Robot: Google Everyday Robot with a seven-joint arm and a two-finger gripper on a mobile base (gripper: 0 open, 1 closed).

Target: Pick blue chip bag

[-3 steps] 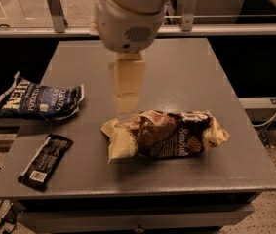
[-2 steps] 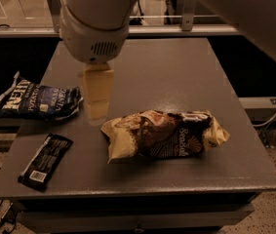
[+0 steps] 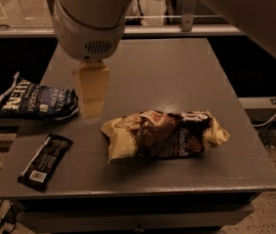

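Note:
The blue chip bag (image 3: 35,101) is dark navy with white lettering and lies flat on the left edge of the grey table (image 3: 176,72), partly hanging over it. My gripper (image 3: 92,108) hangs down from the large white wrist housing, just right of the bag's right end and above the table. From this angle it shows as a pale cream block.
A larger brown-and-cream "Sea Salt" bag (image 3: 164,135) lies in the middle front of the table. A small flat black wrapper (image 3: 45,161) with a white label lies at the front left. A railing and floor lie beyond the table's far edge.
My arm and gripper have moved left across the table, from above the brown bag's left end towards the blue chip bag.

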